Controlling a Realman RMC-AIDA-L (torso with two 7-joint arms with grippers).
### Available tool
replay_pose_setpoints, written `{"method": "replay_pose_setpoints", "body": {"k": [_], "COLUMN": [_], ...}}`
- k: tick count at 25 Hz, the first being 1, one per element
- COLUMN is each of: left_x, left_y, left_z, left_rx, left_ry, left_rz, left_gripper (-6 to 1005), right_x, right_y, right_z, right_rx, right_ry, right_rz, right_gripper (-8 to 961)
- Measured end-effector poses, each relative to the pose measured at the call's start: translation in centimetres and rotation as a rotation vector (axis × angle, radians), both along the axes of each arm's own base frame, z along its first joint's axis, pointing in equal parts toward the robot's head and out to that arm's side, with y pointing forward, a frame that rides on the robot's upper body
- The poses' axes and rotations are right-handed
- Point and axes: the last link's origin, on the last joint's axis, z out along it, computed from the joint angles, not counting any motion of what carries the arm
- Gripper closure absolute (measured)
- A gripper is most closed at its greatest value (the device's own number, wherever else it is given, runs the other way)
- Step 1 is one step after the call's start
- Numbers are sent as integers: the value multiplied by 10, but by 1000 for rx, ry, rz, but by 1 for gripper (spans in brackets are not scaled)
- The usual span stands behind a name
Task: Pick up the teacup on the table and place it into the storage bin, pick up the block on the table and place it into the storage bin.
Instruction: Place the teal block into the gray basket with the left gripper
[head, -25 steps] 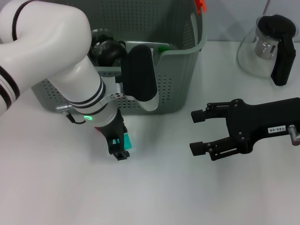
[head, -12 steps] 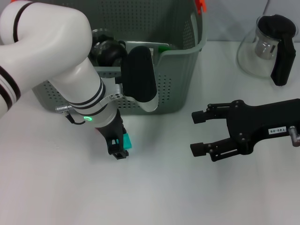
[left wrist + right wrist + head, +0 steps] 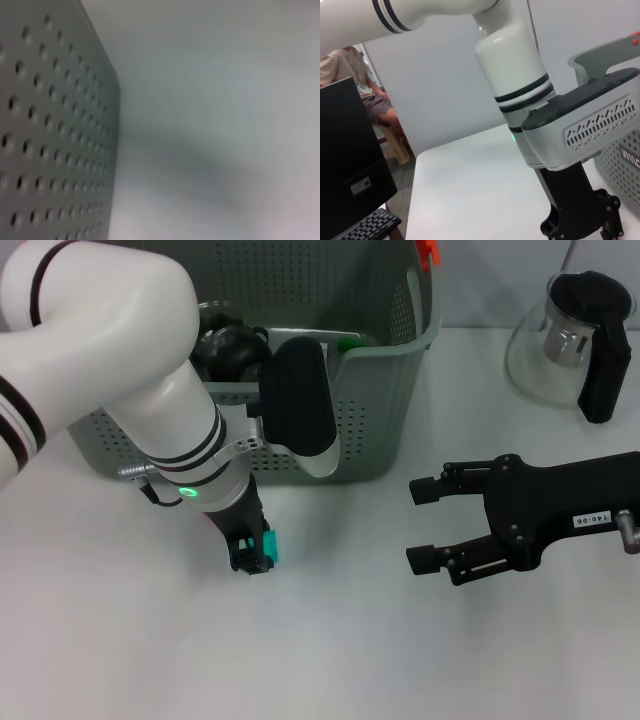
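Observation:
A teal block sits low over the white table just in front of the storage bin. My left gripper points down and is closing on the block, whose teal side shows beside one black finger. Inside the bin, behind my left arm, a dark rounded vessel with a glassy rim looks like the teacup and is partly hidden. My right gripper hovers open and empty over the table, to the right of the bin. In the right wrist view the left gripper shows and the block is hidden.
A glass teapot with a black handle stands at the back right. The bin's perforated wall fills one side of the left wrist view. In the right wrist view, a person and a dark monitor are beyond the table.
My left gripper with the teal block has closed slightly but stayed in place. The right arm has not moved.

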Motion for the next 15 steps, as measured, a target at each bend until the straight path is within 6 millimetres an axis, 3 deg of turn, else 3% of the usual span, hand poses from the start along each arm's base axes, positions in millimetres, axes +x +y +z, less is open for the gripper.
{"method": "replay_pose_setpoints", "body": {"k": [2,6,11,15], "left_x": [2,10,18,21], "left_y": [-1,-7,-18,-23], "left_z": [2,12,38,67], "left_rx": [-7,-30,-37,-28], "left_ry": [-2,-14,-104,-272], "left_rz": [5,21,69,126], "left_gripper": [604,591,574,561], "right_x": [0,1,7,13], "right_y": [0,-1,-3,-5], "right_z": [0,0,4,5], "right_rx": [0,-1,0,-4], "right_ry": [0,1,-5,-9], "right_rz": [0,-2,-16,-34], "right_gripper": [26,26,26,26]}}
